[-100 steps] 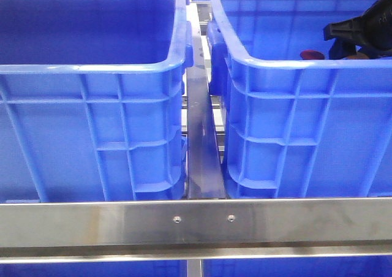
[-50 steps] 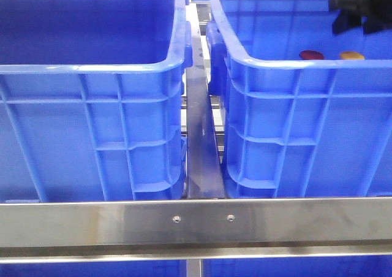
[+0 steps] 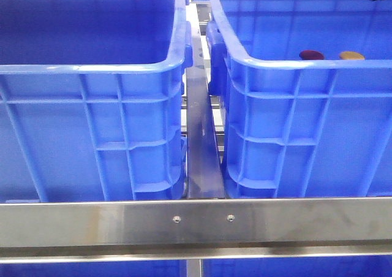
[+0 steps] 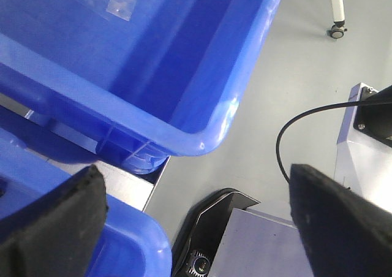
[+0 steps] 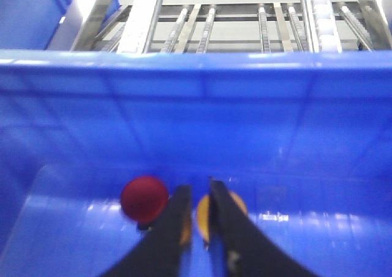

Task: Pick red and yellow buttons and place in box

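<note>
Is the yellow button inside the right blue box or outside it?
Inside. The yellow button lies within the right box, beside the red button.

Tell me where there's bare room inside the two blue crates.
The left crate shows only bare inner walls; its floor is hidden. In the right crate, the red button and yellow button crowd one patch; the floor beside them is bare.

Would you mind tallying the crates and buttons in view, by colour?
Blue crates: 2, left and right
Red buttons: 1
Yellow buttons: 1
Total: 4
Both buttons lie in the right crate.
</note>
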### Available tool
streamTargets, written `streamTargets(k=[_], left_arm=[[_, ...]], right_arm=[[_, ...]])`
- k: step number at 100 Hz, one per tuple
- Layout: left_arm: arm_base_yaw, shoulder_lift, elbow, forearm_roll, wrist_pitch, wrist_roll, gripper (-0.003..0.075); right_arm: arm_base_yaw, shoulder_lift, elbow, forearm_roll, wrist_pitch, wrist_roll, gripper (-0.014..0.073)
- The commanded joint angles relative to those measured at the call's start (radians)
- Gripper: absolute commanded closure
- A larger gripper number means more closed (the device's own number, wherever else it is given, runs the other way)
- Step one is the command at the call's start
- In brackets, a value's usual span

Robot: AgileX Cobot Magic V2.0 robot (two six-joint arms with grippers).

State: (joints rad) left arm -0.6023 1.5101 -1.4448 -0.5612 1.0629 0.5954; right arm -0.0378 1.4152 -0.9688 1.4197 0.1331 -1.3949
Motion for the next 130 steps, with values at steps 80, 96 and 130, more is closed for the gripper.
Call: streamTargets(k=[80,96,130], left_arm=[[-0.007,-0.042,-0.026,-0.035,-0.127,-0.01,0.074],[-0.007,-0.053,-0.006,0.056,-0.192,-0.126,0.074],[-0.007,-0.235,0.218,0.353,-0.412,-0.424,0.074]], right_arm=[[-0.008,-0.686,0.44,0.009,0.116,-0.009,0.0663],[-0.008,-0.797,0.466,0.009,0.139,-0.009,0.0663],[-0.008,-0.92,0.473,0.008,0.214,-0.009,0.0663]])
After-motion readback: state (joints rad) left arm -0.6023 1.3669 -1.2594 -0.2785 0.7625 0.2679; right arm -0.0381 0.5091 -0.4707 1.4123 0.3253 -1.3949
